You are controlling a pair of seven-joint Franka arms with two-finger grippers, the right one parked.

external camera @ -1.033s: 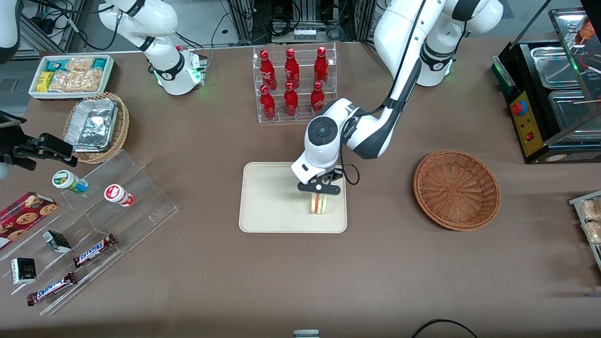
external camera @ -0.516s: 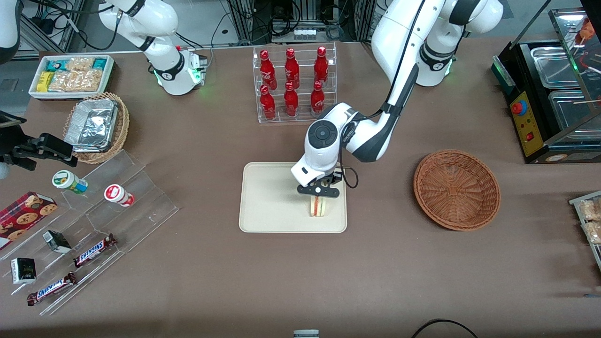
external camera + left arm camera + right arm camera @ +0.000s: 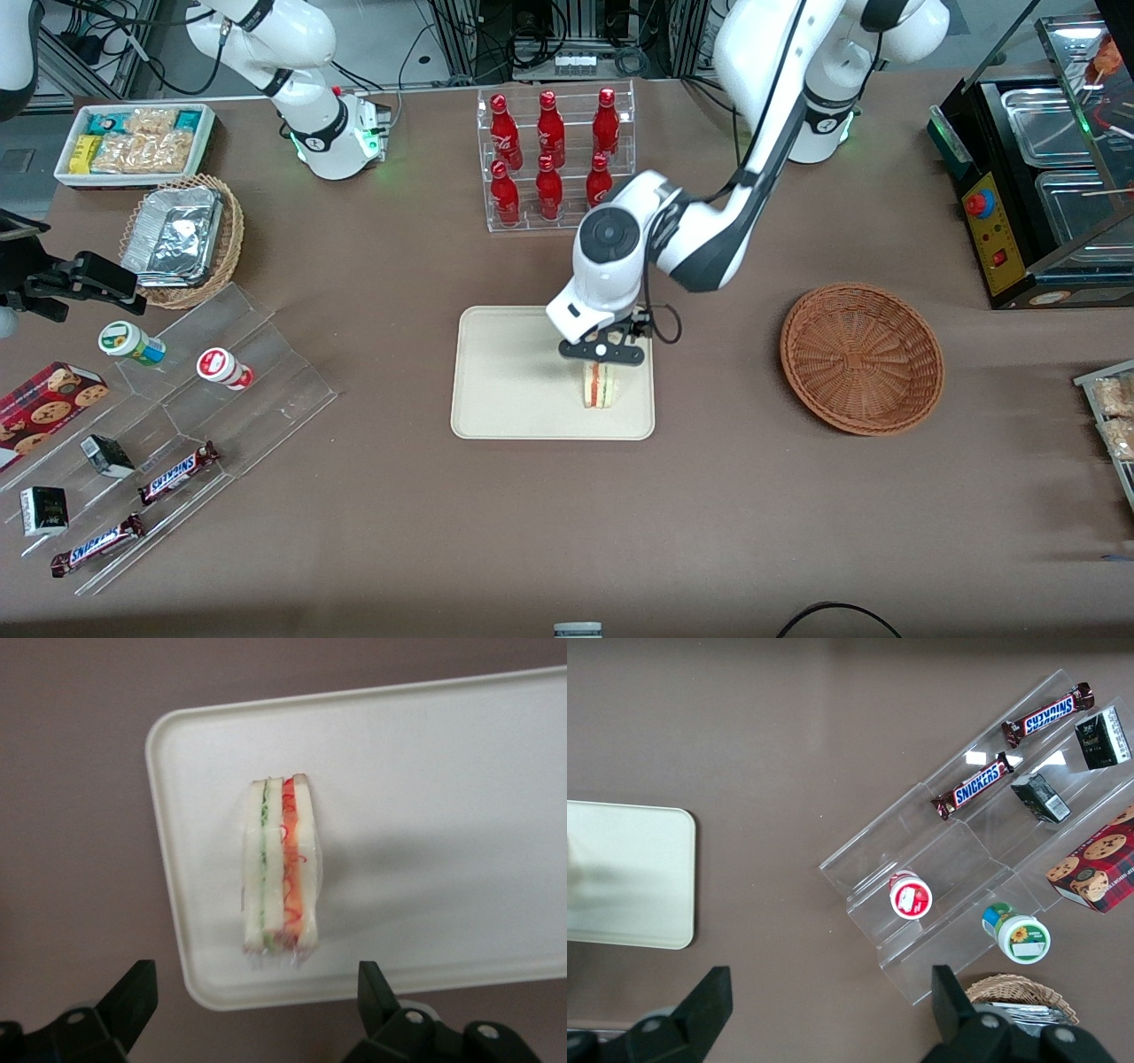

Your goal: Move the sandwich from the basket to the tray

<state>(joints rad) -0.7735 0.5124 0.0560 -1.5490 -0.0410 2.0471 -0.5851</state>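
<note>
Sandwich [image 3: 598, 386] stands on its edge on the cream tray [image 3: 505, 372], near the tray's end toward the working arm, with the empty wicker basket [image 3: 861, 356] well apart on the bench [image 3: 567, 514]. From here the job looks nearly finished; the sensible thing is a straight lift upward so nothing nudges the wedge over. The tool [image 3: 252, 1014] hangs directly above the sandwich, fingers [image 3: 133, 997] spread wide, gripping nothing and clear of the bread.

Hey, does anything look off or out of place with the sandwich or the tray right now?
Nothing stands out. The sandwich stands on edge on the tray, near its rim, intact. The gripper hovers above it, jaws open. The basket is empty.
</note>
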